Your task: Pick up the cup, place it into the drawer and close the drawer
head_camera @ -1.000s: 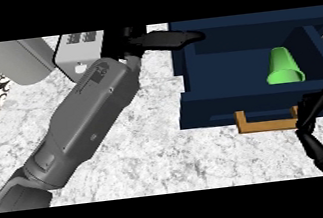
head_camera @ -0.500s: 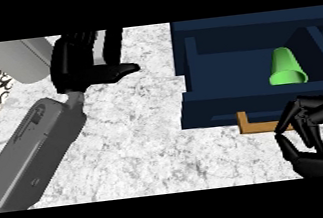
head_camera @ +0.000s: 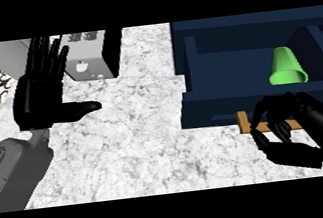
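The green cup (head_camera: 287, 66) lies on its side inside the open dark-blue drawer (head_camera: 217, 109), near the drawer's right wall, with its wide mouth turned toward the drawer front. The right hand (head_camera: 295, 131) sits at the drawer's front with its fingers curled in front of the wooden handle (head_camera: 245, 122), not gripping it. The left hand (head_camera: 42, 92) is held flat over the left of the marble desk (head_camera: 145, 133), fingers straight and apart, thumb out to the side, beside a grey toaster (head_camera: 91, 56).
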You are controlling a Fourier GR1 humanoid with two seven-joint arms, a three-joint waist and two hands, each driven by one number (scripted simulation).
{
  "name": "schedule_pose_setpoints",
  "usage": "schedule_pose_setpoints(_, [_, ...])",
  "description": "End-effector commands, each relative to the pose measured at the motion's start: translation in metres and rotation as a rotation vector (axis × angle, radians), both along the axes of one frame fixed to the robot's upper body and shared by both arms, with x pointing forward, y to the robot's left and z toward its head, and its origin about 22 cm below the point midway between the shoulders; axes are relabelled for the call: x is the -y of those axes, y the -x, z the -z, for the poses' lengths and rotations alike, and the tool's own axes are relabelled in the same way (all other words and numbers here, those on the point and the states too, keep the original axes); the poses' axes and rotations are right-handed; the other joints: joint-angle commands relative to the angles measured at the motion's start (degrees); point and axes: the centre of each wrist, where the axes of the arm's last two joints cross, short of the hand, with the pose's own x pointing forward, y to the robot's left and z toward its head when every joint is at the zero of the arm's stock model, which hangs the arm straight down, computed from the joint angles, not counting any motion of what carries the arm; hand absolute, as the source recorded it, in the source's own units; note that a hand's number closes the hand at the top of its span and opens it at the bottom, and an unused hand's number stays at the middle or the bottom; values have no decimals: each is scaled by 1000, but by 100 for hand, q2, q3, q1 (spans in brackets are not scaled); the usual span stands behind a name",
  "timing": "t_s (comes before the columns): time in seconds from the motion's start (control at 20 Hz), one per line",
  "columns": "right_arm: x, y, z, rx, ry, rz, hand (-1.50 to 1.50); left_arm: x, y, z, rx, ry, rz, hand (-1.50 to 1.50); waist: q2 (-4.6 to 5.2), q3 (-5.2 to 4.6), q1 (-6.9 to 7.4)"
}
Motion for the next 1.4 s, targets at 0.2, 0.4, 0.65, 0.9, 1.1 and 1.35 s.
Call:
schedule_pose_setpoints(0.2, [-9, -21, 54, 36, 249, -3, 150, -56, 39, 17, -8, -16, -4, -150, 14, 2, -74])
schedule_pose_setpoints(0.4, [-25, -38, 89, 18, 278, -3, -150, -59, 43, 38, -12, 9, -22, -150, 25, 1, -122])
schedule_pose_setpoints(0.65, [-58, -78, 108, -14, 372, 14, -150, -86, 52, 32, -4, -2, -14, -150, 33, 2, -67])
schedule_pose_setpoints(0.9, [-32, -102, 127, -58, 384, 20, -150, -100, 67, 53, -10, 23, -22, -150, 35, 2, -90])
schedule_pose_setpoints(1.1, [-51, -117, 147, -69, 356, 18, -150, -104, 61, 53, -3, 4, -26, -150, 41, 3, -90])
schedule_pose_setpoints(1.35, [-5, -151, 130, -112, 300, 34, -150, -99, 64, 54, -8, 19, -3, -150, 70, 8, -10])
